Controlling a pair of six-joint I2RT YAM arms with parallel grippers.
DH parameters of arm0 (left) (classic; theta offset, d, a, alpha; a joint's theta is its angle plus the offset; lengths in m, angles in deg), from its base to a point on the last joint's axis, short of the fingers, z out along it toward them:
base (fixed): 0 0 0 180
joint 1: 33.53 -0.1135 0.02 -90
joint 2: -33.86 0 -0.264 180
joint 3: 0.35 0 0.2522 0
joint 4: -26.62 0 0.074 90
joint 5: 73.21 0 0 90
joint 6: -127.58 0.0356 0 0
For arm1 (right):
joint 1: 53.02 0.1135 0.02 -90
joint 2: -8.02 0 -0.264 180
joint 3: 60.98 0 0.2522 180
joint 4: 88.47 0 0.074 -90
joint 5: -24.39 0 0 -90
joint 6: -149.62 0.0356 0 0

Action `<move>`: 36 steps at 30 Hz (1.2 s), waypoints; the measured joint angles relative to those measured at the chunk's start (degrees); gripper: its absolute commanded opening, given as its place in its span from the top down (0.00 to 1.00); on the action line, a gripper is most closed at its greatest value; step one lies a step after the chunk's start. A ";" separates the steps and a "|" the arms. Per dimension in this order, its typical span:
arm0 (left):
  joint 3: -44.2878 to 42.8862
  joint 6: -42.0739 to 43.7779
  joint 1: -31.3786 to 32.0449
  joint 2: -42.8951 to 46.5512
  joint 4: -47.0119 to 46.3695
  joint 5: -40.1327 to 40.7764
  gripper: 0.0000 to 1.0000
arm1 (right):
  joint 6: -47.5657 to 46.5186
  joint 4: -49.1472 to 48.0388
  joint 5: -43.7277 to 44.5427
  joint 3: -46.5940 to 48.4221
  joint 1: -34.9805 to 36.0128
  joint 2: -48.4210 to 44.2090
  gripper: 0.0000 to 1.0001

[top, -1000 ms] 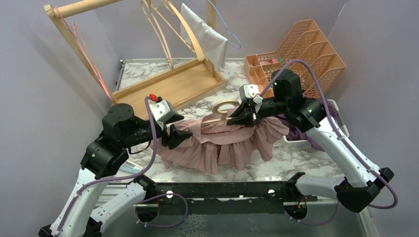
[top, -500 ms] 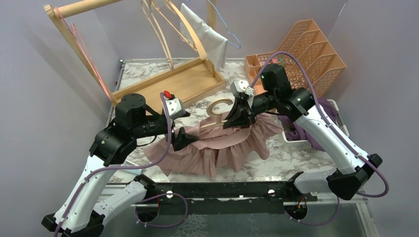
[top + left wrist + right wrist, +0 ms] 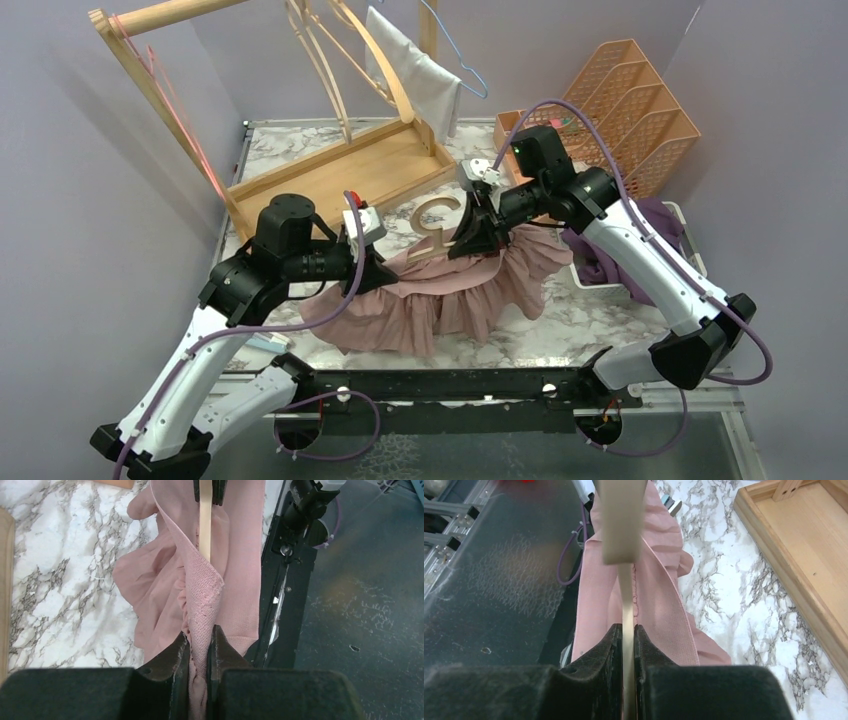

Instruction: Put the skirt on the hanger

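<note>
A pink ruffled skirt (image 3: pixel 440 305) hangs between the two arms above the marble table (image 3: pixel 610 320). A pale wooden hanger (image 3: pixel 437 222) runs inside its waistband, hook up. My left gripper (image 3: pixel 376 272) is shut on the skirt's waistband (image 3: pixel 202 630) at the hanger's left end. My right gripper (image 3: pixel 472 240) is shut on the hanger (image 3: pixel 626 610) itself, with pink cloth (image 3: pixel 659 605) on both sides. In the left wrist view the hanger's wooden arm (image 3: pixel 204 525) comes out of the waistband toward the right gripper's fingers.
A wooden clothes rack (image 3: pixel 330 165) with hangers and a white garment (image 3: pixel 420 75) stands at the back left. An orange file organiser (image 3: pixel 610 110) sits at the back right, with purple cloth (image 3: pixel 600 265) in a tray beside it. The black frame rail (image 3: pixel 440 385) runs along the near edge.
My left gripper moved down and slightly right to the hanger's left end and shut on the waistband. My right gripper carried the hanger slightly left and down; the skirt shifted with it.
</note>
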 measured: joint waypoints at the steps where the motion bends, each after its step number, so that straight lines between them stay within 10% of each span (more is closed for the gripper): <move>1: 0.33 -0.28 0.00 0.33 -0.31 0.48 1.00 | 0.87 -0.48 0.04 -0.13 0.00 0.00 0.67; 8: 3.02 -7.96 0.11 3.74 -0.63 12.13 1.00 | 11.56 -17.00 3.02 -6.32 0.31 -2.01 0.43; 22: 4.09 -20.17 -0.07 13.40 1.81 40.26 1.00 | 29.92 -52.26 29.64 -25.44 0.33 -13.60 0.43; 36: -2.64 -30.80 -0.07 7.23 11.91 66.18 1.00 | 32.30 -58.14 38.27 -25.94 0.33 -14.67 0.43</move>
